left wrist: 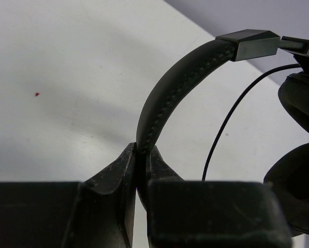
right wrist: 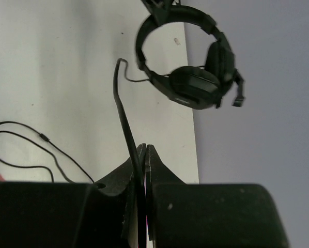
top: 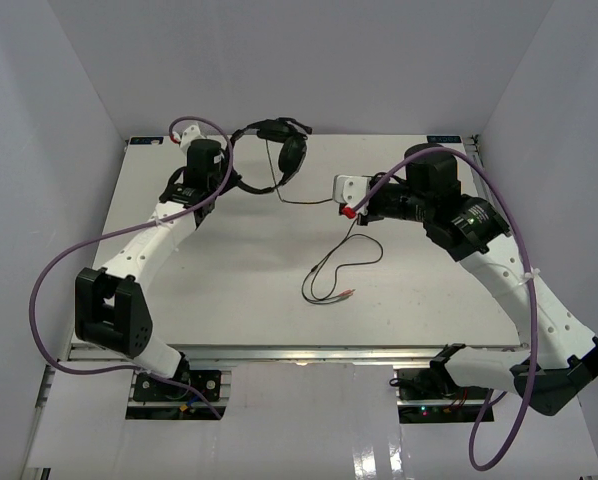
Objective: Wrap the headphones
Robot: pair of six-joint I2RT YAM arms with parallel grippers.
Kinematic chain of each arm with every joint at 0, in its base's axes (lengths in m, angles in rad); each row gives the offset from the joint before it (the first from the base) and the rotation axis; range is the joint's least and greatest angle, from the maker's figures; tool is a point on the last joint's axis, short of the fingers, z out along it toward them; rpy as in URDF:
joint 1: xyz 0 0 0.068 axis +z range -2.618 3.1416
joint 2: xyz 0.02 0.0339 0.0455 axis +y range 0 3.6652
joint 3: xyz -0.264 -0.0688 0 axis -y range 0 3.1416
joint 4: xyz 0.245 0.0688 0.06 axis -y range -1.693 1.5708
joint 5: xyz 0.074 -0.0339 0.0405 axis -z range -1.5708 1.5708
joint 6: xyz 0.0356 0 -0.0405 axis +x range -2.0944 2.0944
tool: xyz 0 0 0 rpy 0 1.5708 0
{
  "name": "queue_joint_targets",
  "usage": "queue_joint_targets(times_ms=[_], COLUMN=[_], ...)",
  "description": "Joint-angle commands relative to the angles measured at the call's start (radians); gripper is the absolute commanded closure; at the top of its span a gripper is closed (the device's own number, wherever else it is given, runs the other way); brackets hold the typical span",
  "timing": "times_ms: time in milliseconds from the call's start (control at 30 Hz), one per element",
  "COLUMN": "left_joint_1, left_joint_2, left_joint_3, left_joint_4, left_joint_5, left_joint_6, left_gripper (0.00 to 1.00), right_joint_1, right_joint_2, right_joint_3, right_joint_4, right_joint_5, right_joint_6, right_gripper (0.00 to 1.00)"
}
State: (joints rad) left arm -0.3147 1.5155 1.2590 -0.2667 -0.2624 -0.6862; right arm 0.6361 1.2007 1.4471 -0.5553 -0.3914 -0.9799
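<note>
Nearest to me on the bench, the two coloured plugs lie side by side at the end of the cable; the slack lies in loose loops on the bare surface, right of the middle. From there the thin black line climbs to my right tool. Its jaws stand all but closed with the cable pinched between them, as the right wrist view shows plainly. Beyond the grip the cable rises, bends over and runs off to the headset.

Further back and to the left, my left tool is clamped on the headband; the two fingers press against either side of the padded, stitched strap, with no gap that I can see. From that grip the band arcs up and right to a squared slider piece; the earcups sit at the right edge of the left wrist view, and the thin cable curves past beside them.

Farthest off, the headphones are at the far edge of the bench, left of centre and close to the back wall. They look to be hanging from the left tool rather than lying flat (I cannot be sure of that from above). In the right wrist view the two cups nearly face one another, and the small boom mic sticks out on the wall side.
</note>
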Motion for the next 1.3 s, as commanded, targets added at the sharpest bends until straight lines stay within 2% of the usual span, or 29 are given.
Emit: queue_joint_targets(times_ms=[0, 167, 467, 600, 700, 833, 1033, 1267], left_joint_1=[-0.004, -0.01, -0.113, -0.139, -0.163, -0.187, -0.204, -0.213], left_joint_2=[0.022, 0.084, 0.212, 0.267, 0.323, 0.379, 0.414, 0.45], left_joint_3=[0.098, 0.14, 0.209, 0.242, 0.293, 0.275, 0.213, 0.239], left_joint_4=[0.037, 0.047, 0.049, 0.049, 0.027, 0.024, 0.059, 0.063], left_joint_5=[0.09, 0.158, 0.077, 0.047, 0.009, -0.012, -0.021, -0.022], left_joint_6=[-0.173, -0.349, -0.353, -0.324, -0.226, -0.148, -0.136, -0.131], left_gripper=[1.0, 1.0, 1.0, 1.0, 1.0, 1.0, 1.0, 1.0], right_joint_1=[-0.003, 0.002, 0.004, 0.005, 0.006, -0.001, -0.012, -0.022], right_joint_2=[-0.024, -0.024, -0.004, -0.006, -0.001, 0.011, 0.026, 0.034], right_joint_3=[0.042, 0.011, 0.067, 0.064, 0.094, 0.163, 0.208, 0.217], right_joint_4=[-0.08, -0.068, -0.066, -0.063, -0.056, -0.054, -0.057, -0.062], right_joint_5=[-0.131, -0.161, -0.161, -0.157, -0.119, -0.073, -0.089, -0.128], right_joint_6=[-0.054, -0.044, -0.025, -0.028, -0.026, -0.018, -0.003, 0.01], right_gripper=[0.92, 0.92, 0.92, 0.92, 0.92, 0.92, 0.92, 0.92])
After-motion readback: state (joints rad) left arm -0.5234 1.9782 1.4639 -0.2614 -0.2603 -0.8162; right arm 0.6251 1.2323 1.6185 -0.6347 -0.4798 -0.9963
